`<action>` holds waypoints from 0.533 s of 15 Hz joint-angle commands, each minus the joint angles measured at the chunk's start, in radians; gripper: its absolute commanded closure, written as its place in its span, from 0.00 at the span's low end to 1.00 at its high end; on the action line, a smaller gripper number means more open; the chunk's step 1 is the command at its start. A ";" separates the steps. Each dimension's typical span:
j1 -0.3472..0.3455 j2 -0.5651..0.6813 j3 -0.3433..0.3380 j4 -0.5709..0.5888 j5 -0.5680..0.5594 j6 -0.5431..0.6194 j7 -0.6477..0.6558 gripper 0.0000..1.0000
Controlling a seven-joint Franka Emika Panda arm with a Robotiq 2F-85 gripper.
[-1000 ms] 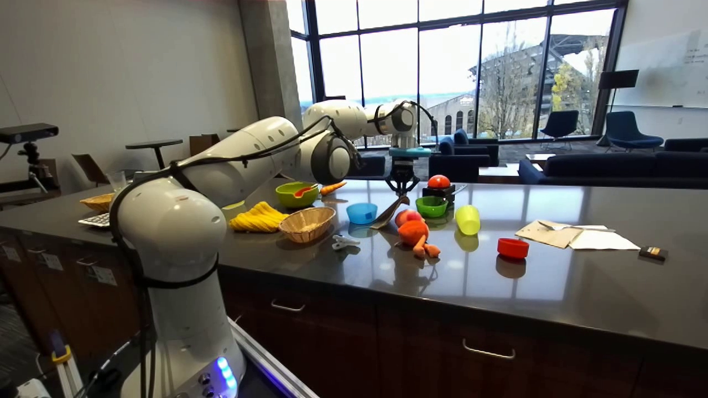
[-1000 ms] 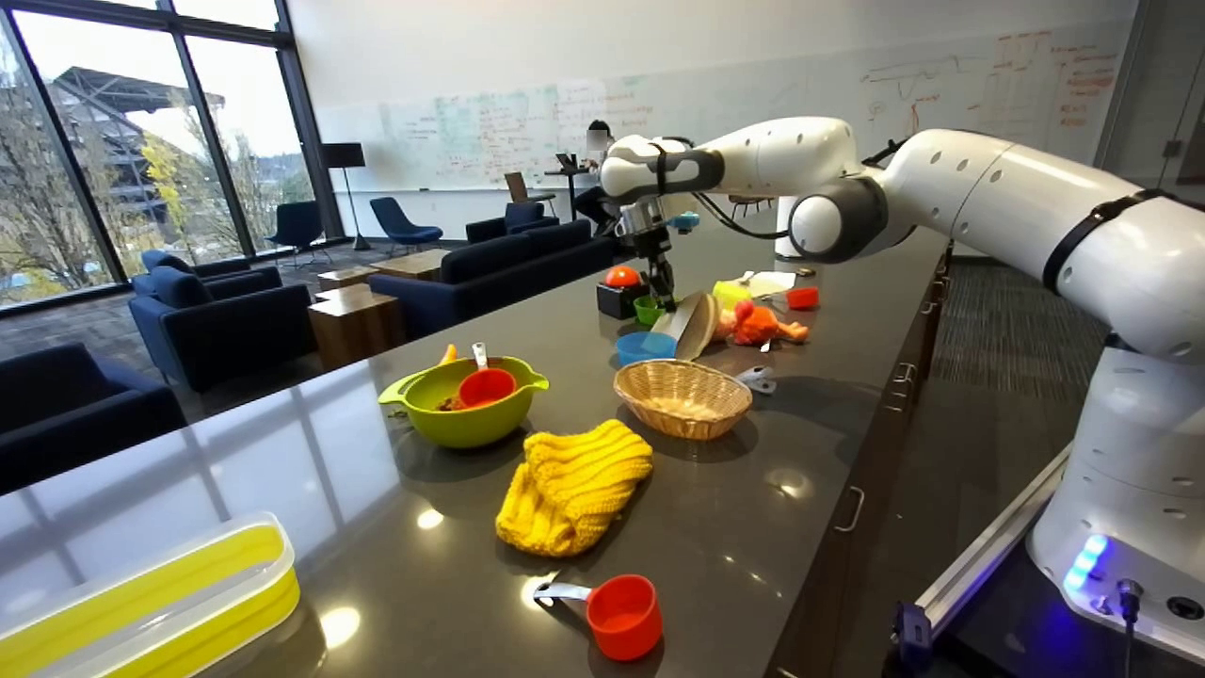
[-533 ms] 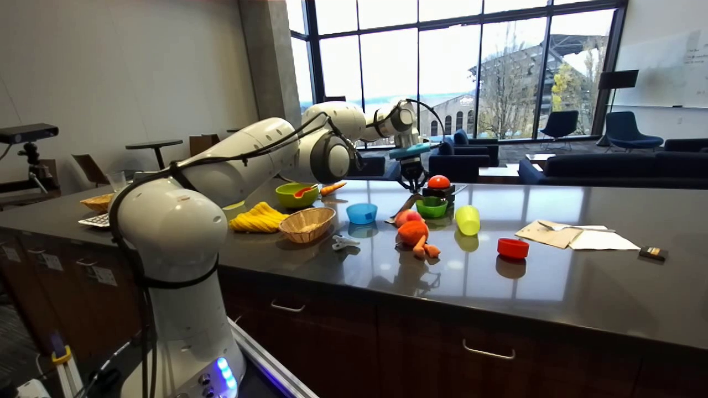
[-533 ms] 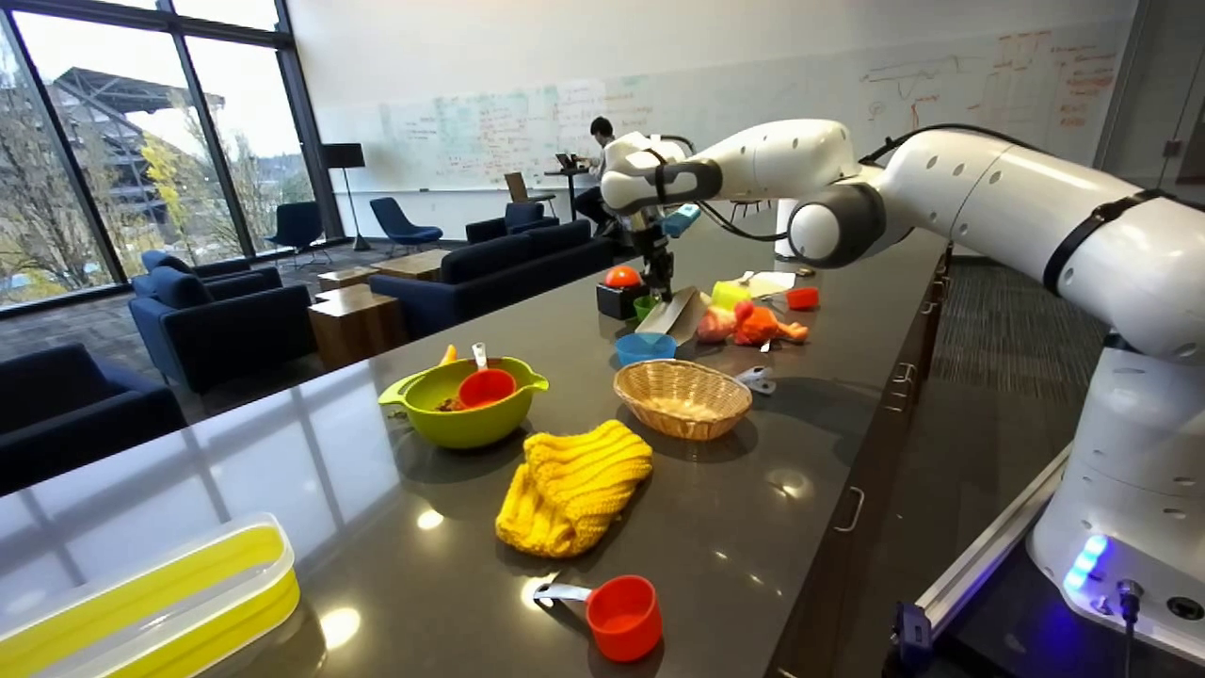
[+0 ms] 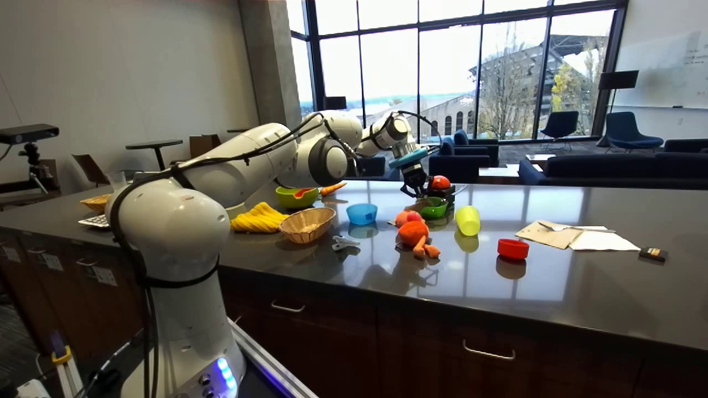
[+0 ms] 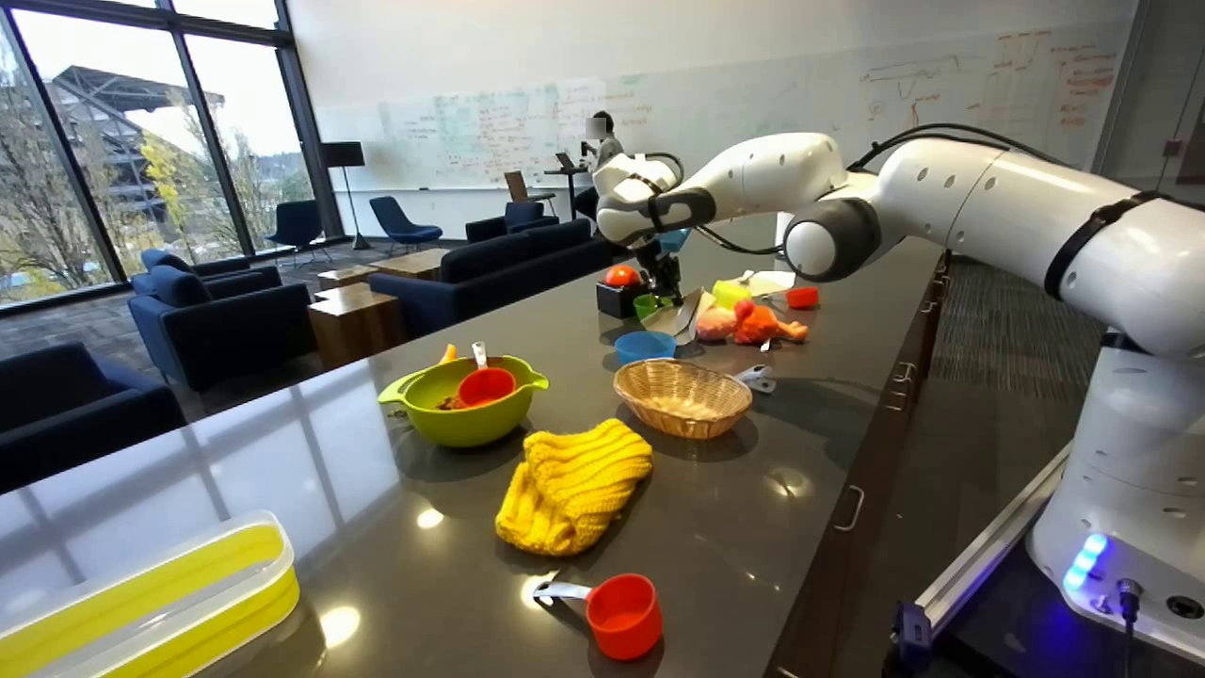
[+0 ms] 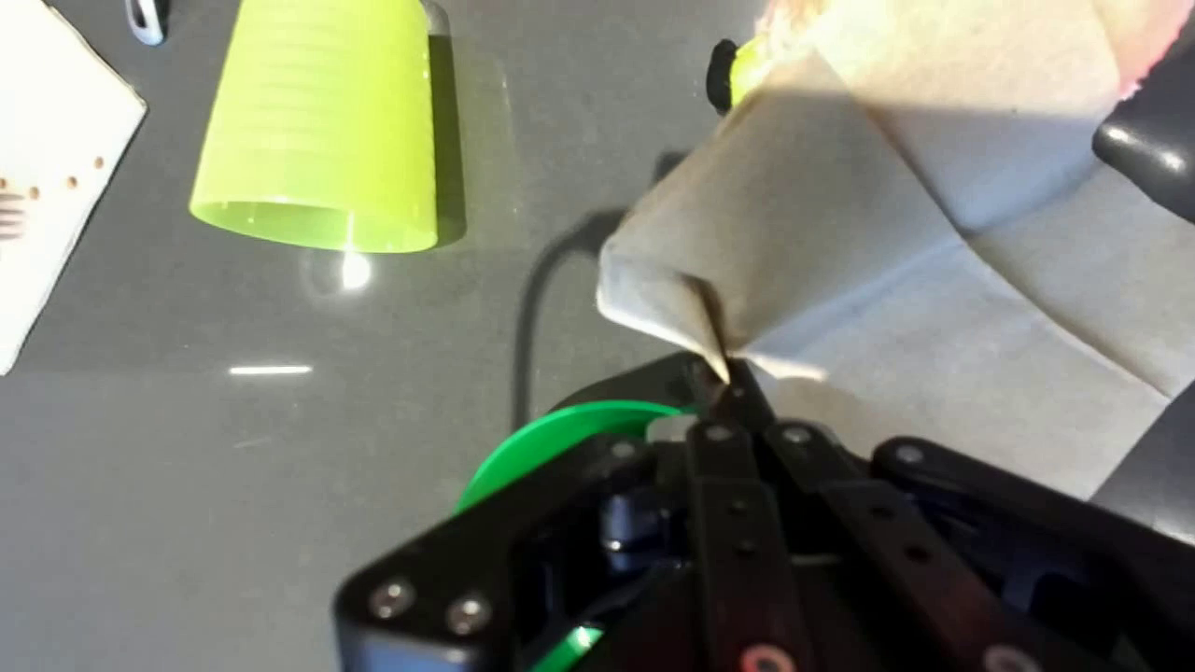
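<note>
My gripper (image 7: 726, 392) is shut on a pinched corner of a creased brown paper napkin (image 7: 896, 280). The rest of that sheet spreads up and right in the wrist view, reaching a pinkish plush toy (image 7: 1153, 37) at the top. Partly hidden behind the fingers is a green bowl (image 7: 560, 439); whether they touch it I cannot tell. In an exterior view the tilted gripper (image 5: 423, 193) hangs low by the green bowl (image 5: 435, 210). From elsewhere the napkin (image 6: 673, 322) shows as a slanted sheet between gripper and blue bowl (image 6: 645, 347).
A yellow-green cup (image 7: 322, 121) lies on its side close by. A black box with a red dome (image 6: 620, 292) stands behind the green bowl. Also on the counter are an orange plush (image 5: 413, 234), a wicker basket (image 5: 307, 225), a red cup (image 5: 513, 248) and a yellow knit cloth (image 6: 574, 490).
My gripper has shifted away from the blue bowl toward the green bowl, tilting at about the same height. The held napkin has been drawn along and now slopes less steeply.
</note>
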 commanded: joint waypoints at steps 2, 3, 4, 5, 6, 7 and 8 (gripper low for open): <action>0.012 -0.005 -0.018 -0.021 -0.018 -0.020 -0.002 1.00; 0.011 -0.003 -0.015 -0.021 -0.016 -0.019 -0.009 1.00; 0.002 0.046 -0.009 0.064 -0.016 -0.060 -0.034 1.00; 0.010 -0.001 -0.013 -0.021 -0.017 -0.033 -0.036 1.00; 0.009 0.005 -0.013 -0.022 -0.019 -0.037 -0.052 1.00; 0.009 0.054 -0.023 0.054 -0.034 -0.097 -0.060 1.00; 0.016 0.011 -0.030 -0.035 -0.037 -0.082 -0.056 1.00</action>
